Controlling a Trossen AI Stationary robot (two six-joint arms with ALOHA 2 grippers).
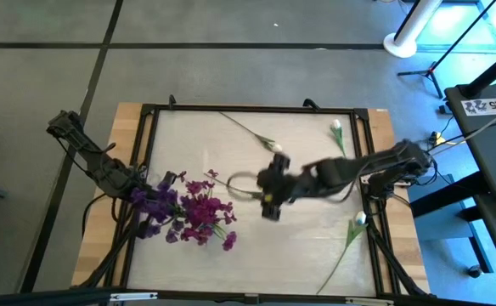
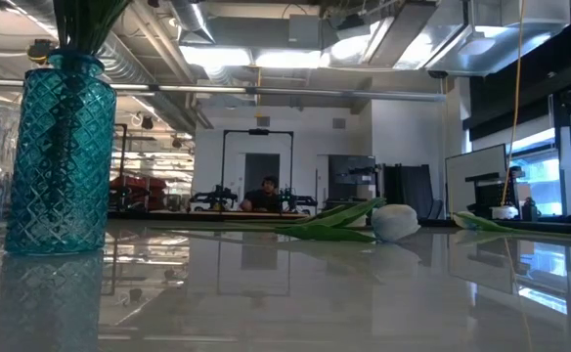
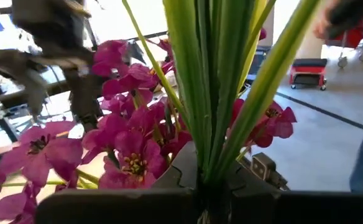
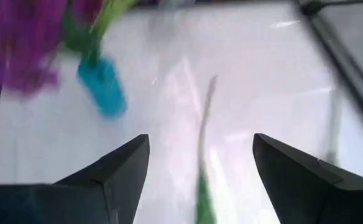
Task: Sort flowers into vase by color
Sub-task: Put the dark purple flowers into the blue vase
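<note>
A bunch of purple-magenta flowers (image 1: 193, 211) spreads over the table's left half. Its green stems (image 2: 82, 22) stand in a teal glass vase (image 2: 56, 156), also seen as the vase (image 4: 104, 87) in the right wrist view. My left gripper (image 1: 139, 185) sits at the bunch's left side, shut on its stems. White buds on thin stems lie flat on the table: one far of centre (image 1: 273, 146), one at far right (image 1: 337, 127), one at near right (image 1: 358, 221). My right gripper (image 1: 269, 200) hovers open over the table's middle, above a green stem (image 4: 203, 155). My left gripper (image 3: 212, 202) has the bunch's green stems (image 3: 215, 168) running in between its fingers. The gripper's own body hides the place of contact. The blooms (image 3: 125, 143) fan out beyond the fingers.
A black frame (image 1: 256, 109) rims the white table top, with wooden board (image 1: 104, 221) outside it. The white bud (image 2: 395, 223) and its leaves lie on the surface in the low view. Bare table shows between the vase and the right-hand flowers. A person sits far back in the room (image 2: 266, 196).
</note>
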